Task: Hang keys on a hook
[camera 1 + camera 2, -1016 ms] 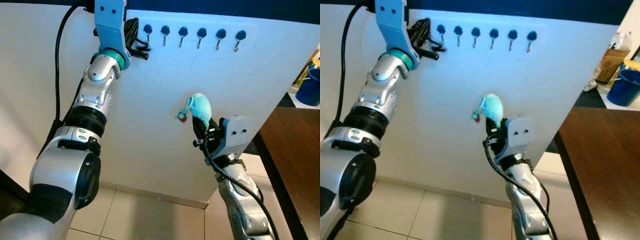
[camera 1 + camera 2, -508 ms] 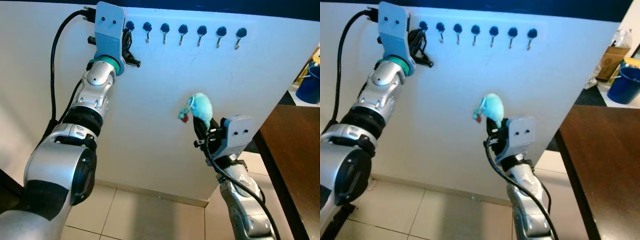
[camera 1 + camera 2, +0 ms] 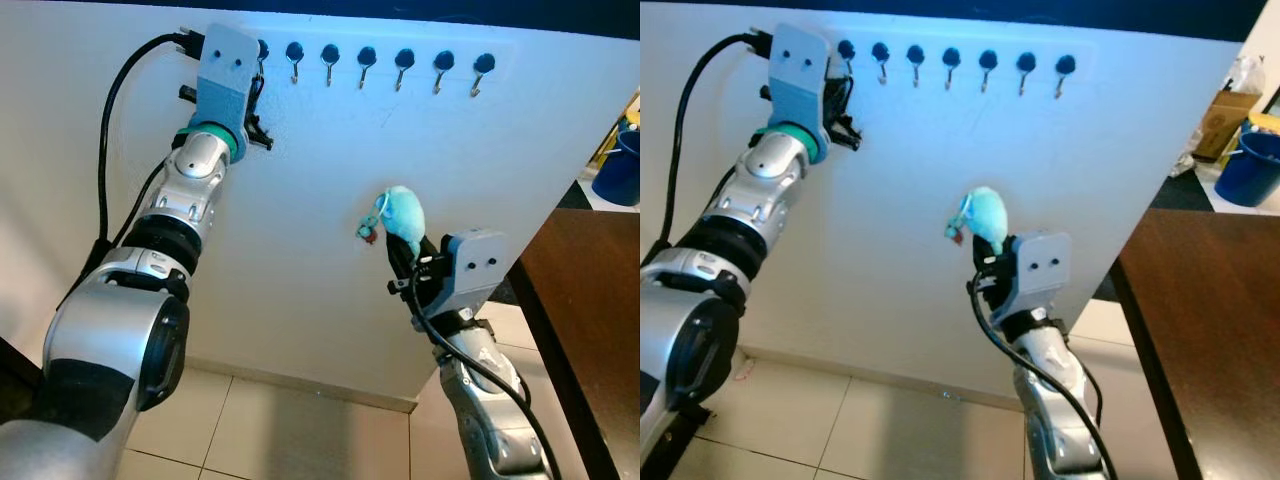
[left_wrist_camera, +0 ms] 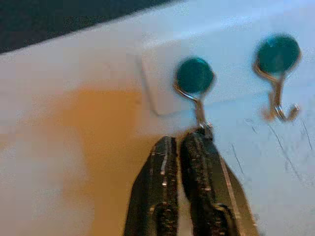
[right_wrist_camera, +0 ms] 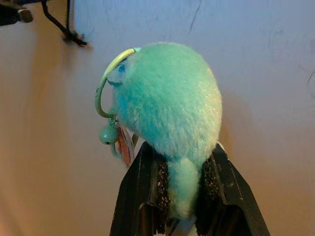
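A row of several small metal hooks (image 3: 367, 57) with dark round caps runs along the top of a white board (image 3: 300, 250). My left gripper (image 3: 257, 118) is raised just below the leftmost hook (image 4: 195, 78). Its fingers (image 4: 165, 162) are shut with nothing between them, and one tip touches the hook's lower end. My right gripper (image 3: 402, 256) is lower, at the board's middle. It is shut on a fluffy teal keychain ball (image 5: 170, 98), whose pale ring (image 5: 104, 81), little bell and reddish tag hang at the side.
A dark brown table (image 3: 590, 330) stands at the right, close to my right arm. Behind it are a blue bucket (image 3: 620, 170) and a cardboard box (image 3: 1220, 118). Tiled floor (image 3: 260, 430) lies below the board. A black cable (image 3: 105, 150) loops off my left arm.
My left gripper has slid down a little, uncovering the leftmost hook. My right gripper and the keychain have stayed put.
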Motion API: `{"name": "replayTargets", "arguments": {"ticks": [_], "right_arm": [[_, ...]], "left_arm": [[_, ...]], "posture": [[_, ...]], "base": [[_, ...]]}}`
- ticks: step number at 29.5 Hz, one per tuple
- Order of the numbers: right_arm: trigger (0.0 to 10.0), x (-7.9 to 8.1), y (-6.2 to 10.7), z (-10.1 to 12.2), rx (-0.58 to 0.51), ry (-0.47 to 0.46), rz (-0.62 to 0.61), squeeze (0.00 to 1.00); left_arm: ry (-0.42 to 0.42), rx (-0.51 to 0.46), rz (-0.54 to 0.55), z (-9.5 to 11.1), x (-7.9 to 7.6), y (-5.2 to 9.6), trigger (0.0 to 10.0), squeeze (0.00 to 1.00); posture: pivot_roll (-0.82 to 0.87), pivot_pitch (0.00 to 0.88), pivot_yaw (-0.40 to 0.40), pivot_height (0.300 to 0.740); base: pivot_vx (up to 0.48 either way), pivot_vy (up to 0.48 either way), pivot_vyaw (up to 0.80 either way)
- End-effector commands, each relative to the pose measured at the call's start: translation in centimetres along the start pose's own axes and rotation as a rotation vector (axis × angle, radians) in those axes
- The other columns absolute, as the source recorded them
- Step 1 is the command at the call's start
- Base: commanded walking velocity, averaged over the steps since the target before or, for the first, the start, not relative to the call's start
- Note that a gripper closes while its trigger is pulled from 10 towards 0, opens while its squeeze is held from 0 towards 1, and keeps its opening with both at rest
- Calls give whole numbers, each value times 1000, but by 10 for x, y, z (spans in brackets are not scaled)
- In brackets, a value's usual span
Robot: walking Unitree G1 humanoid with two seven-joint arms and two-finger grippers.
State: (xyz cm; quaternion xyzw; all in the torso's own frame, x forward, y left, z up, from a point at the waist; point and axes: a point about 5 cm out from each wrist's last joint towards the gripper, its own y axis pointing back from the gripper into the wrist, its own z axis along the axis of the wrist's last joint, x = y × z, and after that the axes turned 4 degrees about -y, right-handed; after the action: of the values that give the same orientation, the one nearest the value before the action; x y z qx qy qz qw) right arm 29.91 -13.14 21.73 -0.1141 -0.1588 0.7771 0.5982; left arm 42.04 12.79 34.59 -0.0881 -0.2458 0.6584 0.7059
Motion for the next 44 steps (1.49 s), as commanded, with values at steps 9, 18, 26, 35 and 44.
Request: {"name": "replayTargets", "arguments": {"ticks": [9,18,26,35,44], "right_arm": [[10000,-1,-14,11,-49,33,89,0],[10000,-4,-19,16,-65,66,120,0],[10000,7,-57,27,-129,36,132,0],[10000,29,-99,45,-246,431,86,0],[10000,36,-124,58,-329,674,-111,0]], "left_arm": [[309,-204,30,22,15,11,10000,0],[316,-155,-338,12,-43,67,10000,0],[301,-64,-196,-7,-20,94,10000,0],[253,-3,-145,-15,-13,111,10000,0],[272,8,-160,-9,-23,112,10000,0]], "posture": [[72,93,153,740],[70,91,137,740],[65,75,111,740],[75,77,84,740],[74,85,77,740]], "base": [[0,0,0],[0,0,0],[0,0,0],[0,0,0],[0,0,0]]}}
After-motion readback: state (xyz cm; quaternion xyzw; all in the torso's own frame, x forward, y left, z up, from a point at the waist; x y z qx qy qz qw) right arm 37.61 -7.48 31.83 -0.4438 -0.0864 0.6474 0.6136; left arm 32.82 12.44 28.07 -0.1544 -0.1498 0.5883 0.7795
